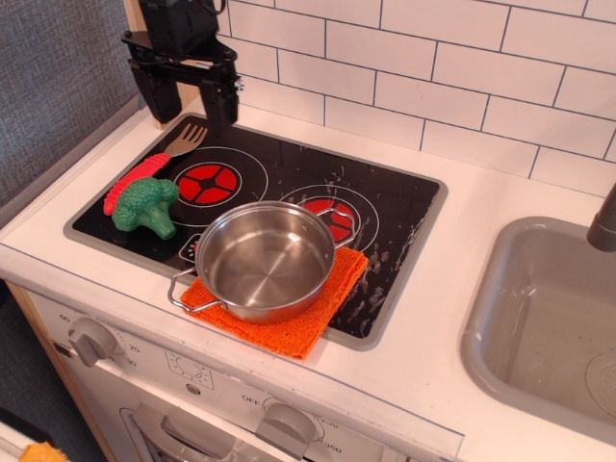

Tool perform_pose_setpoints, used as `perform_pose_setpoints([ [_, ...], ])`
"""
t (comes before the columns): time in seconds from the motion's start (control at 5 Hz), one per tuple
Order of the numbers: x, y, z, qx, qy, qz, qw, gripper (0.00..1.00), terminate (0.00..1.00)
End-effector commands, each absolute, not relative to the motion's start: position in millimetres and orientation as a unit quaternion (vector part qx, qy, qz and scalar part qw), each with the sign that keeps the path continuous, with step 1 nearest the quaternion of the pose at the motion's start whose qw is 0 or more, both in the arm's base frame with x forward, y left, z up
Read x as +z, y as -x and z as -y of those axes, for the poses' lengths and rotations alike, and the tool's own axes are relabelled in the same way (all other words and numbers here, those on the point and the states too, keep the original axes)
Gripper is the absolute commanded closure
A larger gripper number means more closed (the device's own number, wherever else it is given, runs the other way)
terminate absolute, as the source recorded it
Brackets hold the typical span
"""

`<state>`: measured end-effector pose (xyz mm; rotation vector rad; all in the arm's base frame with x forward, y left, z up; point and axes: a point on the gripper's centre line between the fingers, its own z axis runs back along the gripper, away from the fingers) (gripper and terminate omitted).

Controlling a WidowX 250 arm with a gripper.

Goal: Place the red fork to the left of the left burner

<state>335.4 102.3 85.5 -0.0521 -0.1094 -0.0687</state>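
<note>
Single overhead view: your hand (191, 96) hangs above the hob's back-left corner, fingers spread wide, holding nothing. The red fork (149, 169) lies flat on the black glass just left of the left burner (204, 182), tines toward the tiled wall, handle end touching the toy broccoli (146, 205). A steel pot (264, 260) sits on an orange cloth (313, 322) at the hob's front edge on the worktop (481, 298).
</note>
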Motion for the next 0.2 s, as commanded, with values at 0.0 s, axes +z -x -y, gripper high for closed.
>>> perform_pose_setpoints([
  [0.0,112.2,-336.1,-102.2,-0.037,0.015,0.084,0.996,0.0,1.0],
])
